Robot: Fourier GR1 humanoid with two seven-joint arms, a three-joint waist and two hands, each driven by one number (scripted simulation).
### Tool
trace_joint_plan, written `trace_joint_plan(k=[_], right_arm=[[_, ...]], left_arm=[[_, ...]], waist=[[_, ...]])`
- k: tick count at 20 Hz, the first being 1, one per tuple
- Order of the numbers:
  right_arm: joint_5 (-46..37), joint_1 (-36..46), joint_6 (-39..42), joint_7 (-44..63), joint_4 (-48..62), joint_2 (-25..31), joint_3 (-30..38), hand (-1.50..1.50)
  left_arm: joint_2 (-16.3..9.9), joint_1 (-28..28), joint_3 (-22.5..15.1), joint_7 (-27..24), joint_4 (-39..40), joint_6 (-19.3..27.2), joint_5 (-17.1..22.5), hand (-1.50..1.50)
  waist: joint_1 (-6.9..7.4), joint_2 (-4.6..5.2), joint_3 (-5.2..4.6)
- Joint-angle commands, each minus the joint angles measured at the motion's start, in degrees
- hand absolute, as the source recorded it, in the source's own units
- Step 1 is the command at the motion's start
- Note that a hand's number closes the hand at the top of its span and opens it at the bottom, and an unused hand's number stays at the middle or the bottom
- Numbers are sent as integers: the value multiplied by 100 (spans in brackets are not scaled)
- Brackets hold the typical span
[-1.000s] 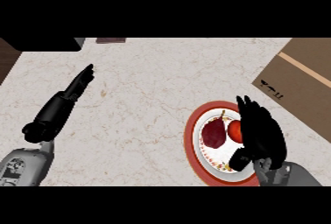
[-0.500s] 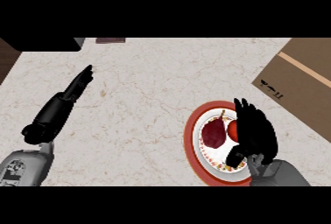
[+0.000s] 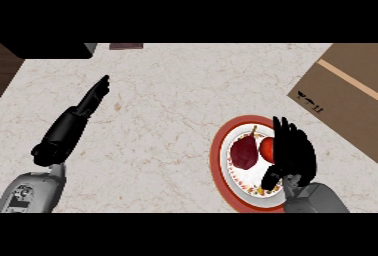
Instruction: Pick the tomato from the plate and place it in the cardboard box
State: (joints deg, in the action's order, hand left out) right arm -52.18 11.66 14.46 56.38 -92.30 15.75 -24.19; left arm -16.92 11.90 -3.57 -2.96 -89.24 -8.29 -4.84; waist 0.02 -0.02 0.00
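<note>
Tomato (image 3: pixel 266 148): red, smooth, rounded, only its left part visible; the rest is hidden under my right robot hand (image 3: pixel 294 152). It sits on the plate (image 3: pixel 224 172), toward the plate's right half.

Plate: white centre with a patterned band and a broad red rim, lying flat on the pale marbled surface (image 3: pixel 170 115) at lower right of the head view. Contents: the tomato and, just to its left and touching or nearly touching it, a darker maroon fruit (image 3: pixel 244 154) with a thin stem pointing up.

Cardboard box (image 3: pixel 347 95): brown, at the right edge, well apart from the plate's upper right; a pale tape strip and small black printed marks show on it. Its inside is not visible from here.

My right robot hand: over the plate's right side, fingers extended and lying over the tomato, thumb lower down; not curled round it as far as I can see.

My left robot hand (image 3: pixel 92 100): at left, fingers straight, holding nothing.
</note>
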Motion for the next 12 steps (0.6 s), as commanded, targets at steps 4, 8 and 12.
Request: trace_joint_plan(k=[4,8,12], right_arm=[[-255,3,-225,-412,737,-366,377,-150],[-291,-111,-12,-1100,579,-32,350,150],[-847,78,-497,-1326,860,-208,93,150]], left_arm=[[279,227,99,-166,394,-3,-297,0],[-108,-192,452,148,-366,-516,91,0],[224,126,277,150,-118,-215,-225,0]], waist=[[-7,7,0],[19,-3,0],[11,1,1]])
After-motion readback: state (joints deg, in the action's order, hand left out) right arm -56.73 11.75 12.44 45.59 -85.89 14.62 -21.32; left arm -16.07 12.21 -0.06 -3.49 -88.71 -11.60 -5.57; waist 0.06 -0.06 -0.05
